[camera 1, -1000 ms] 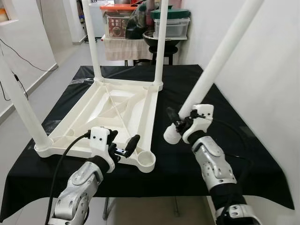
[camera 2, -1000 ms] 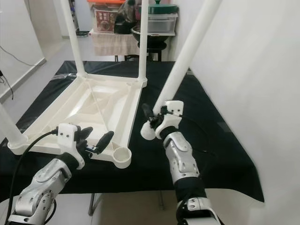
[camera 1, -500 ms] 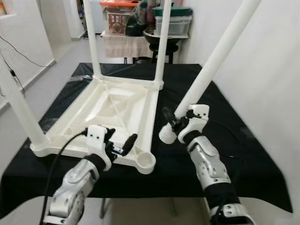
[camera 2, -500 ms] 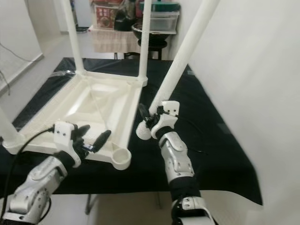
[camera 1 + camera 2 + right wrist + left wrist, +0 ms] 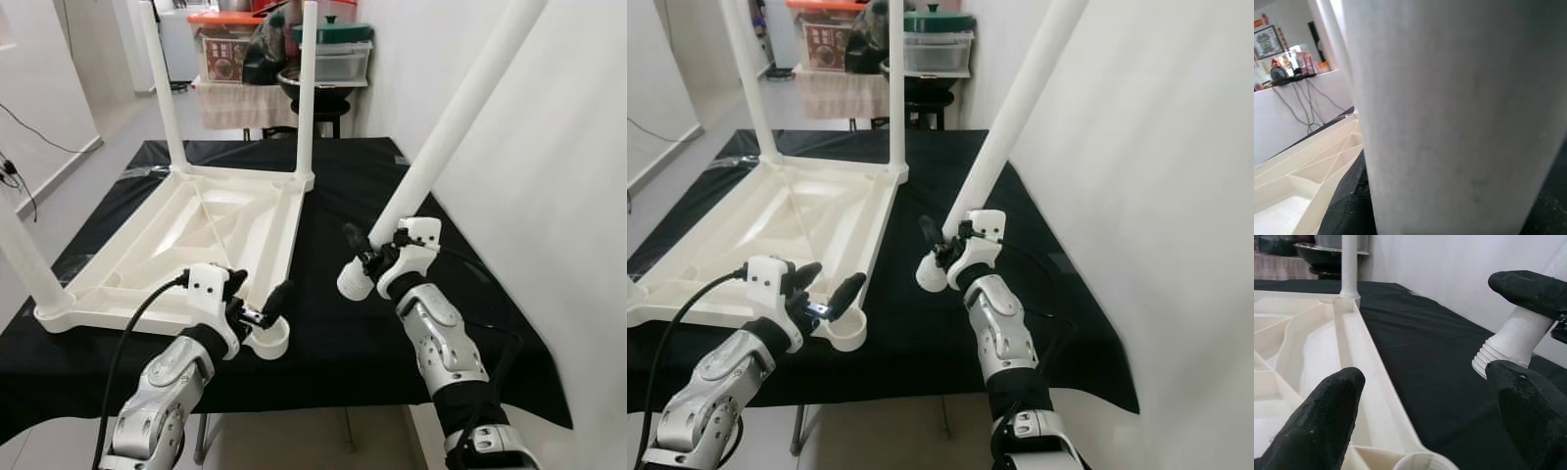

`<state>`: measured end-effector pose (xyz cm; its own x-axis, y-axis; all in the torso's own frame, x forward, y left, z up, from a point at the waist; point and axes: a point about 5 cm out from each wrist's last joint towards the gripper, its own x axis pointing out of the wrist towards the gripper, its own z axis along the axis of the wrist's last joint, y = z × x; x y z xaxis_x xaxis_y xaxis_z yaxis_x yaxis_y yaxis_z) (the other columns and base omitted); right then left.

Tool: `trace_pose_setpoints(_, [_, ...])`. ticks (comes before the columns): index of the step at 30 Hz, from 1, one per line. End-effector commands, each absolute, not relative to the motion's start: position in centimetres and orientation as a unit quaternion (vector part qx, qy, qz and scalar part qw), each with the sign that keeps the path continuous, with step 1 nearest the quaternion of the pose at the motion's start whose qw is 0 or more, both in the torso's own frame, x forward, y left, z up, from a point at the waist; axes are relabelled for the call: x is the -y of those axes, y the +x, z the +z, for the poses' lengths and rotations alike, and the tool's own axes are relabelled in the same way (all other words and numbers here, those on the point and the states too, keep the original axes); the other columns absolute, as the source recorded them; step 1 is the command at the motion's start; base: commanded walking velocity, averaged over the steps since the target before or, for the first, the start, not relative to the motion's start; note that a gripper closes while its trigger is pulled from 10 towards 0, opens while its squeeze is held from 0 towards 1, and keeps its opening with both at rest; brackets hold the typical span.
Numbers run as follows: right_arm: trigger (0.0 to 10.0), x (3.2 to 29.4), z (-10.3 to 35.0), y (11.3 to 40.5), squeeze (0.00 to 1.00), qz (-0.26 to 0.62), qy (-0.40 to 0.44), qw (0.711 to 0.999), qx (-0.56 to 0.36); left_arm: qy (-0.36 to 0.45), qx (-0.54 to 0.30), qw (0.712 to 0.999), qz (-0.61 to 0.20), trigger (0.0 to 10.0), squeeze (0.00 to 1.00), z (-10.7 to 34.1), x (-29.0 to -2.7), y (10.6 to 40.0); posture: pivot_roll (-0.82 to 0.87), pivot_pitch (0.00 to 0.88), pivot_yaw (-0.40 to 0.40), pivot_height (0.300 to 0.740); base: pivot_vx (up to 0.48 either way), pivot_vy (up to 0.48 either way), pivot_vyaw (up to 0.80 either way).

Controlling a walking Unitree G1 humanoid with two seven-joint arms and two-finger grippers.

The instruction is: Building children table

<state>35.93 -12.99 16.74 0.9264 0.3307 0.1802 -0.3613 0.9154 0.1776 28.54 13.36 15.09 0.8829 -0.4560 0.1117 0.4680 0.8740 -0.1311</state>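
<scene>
From the left eye view, the white plastic children's table top (image 5: pixel 186 235) lies upside down on the black-draped bench (image 5: pixel 343 333), with three legs already standing in its corner sockets: two at the far corners (image 5: pixel 308 88) and one at the near left (image 5: pixel 24 259). The near right corner socket (image 5: pixel 269 340) is empty, so the step in hand looks to be fitting the fourth leg. The right end effector (image 5: pixel 364 262) is clenched around that last leg (image 5: pixel 441 147) close to its lower end, holding it tilted, its threaded end just beside the table top's edge but apart from it and above the cloth. The left end effector (image 5: pixel 257 305) is released, fingers spread, poised over the rim next to the empty socket. The right eye view gives the same layout, with the socket (image 5: pixel 846 329) just under the left end effector (image 5: pixel 828 299) and the leg end still off to the side. In the left wrist view, the spread fingers (image 5: pixel 1322 416) frame the socket rim (image 5: pixel 1422 462) and the ribbed leg end (image 5: pixel 1493 357) beyond. The right wrist view is mostly leg surface (image 5: pixel 1449 107), so the grip itself is hard to judge there. The next move likely calls for righting the leg, aligning its thread over the socket, then lowering and turning it while the left end effector steadies the table top.
</scene>
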Motion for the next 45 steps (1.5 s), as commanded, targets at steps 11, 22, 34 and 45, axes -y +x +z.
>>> trace_pose_setpoints(11, [10.0,12.38,17.21,35.97,0.00,0.198,0.105,0.971,0.080,-0.069,0.034,0.967,-0.242,10.0,0.00,15.18,-13.48,28.50,-0.08,0.000,-0.064,0.740,0.000,0.000,0.00])
trace_pose_setpoints(22, [10.0,12.39,17.10,36.03,0.00,0.200,0.110,0.971,0.076,-0.060,0.031,0.966,-0.248,10.0,0.00,15.06,-13.41,28.51,-0.08,0.000,-0.063,0.740,0.000,0.000,0.00])
trace_pose_setpoints(34, [10.0,12.34,17.00,35.94,0.00,0.206,0.113,0.969,0.075,-0.063,0.028,0.966,-0.250,10.0,0.00,14.87,-13.34,28.41,-0.08,0.000,-0.064,0.740,0.000,0.000,0.00])
trace_pose_setpoints(45, [10.0,12.30,16.86,35.88,0.00,0.211,0.114,0.968,0.072,-0.067,0.026,0.965,-0.252,10.0,0.00,14.71,-13.27,28.36,-0.08,0.000,-0.066,0.740,0.000,0.000,0.00])
